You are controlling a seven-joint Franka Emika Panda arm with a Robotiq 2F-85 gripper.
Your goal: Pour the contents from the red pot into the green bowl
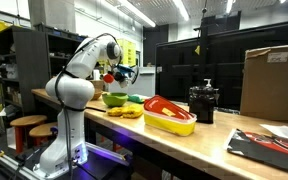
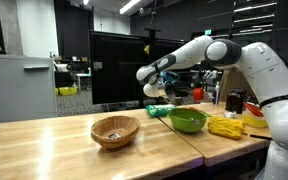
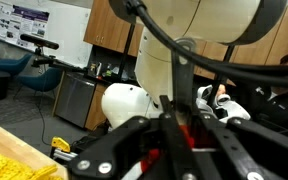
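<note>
**A:** What has the gripper [image 1: 117,73] got?

**B:** It is closed around the red pot [image 1: 109,75] and holds it in the air. In the wrist view a strip of red shows between the fingers [image 3: 216,150]. How far the pot is tipped, I cannot tell.

**A:** And the green bowl?

**B:** In both exterior views the green bowl [image 2: 187,121] stands on the tabletop below the gripper, at the end nearest the robot's base. Something is in the bowl, but it is too small to name.

**A:** What lies around it?

**B:** A yellow cloth [image 1: 126,112] lies just beside the bowl, toward the front edge. Farther along is the wedge-shaped red-and-yellow basin [image 1: 170,117], then a black pot [image 1: 204,102]. A cardboard box [image 1: 274,80] stands at the far end. In an exterior view, a woven basket [image 2: 115,130] sits well apart from the bowl.

**A:** Any writing?

**B:** There is a label on the box and a poster [image 3: 19,18] on the wall in the wrist view. Both are too small to read.
</note>
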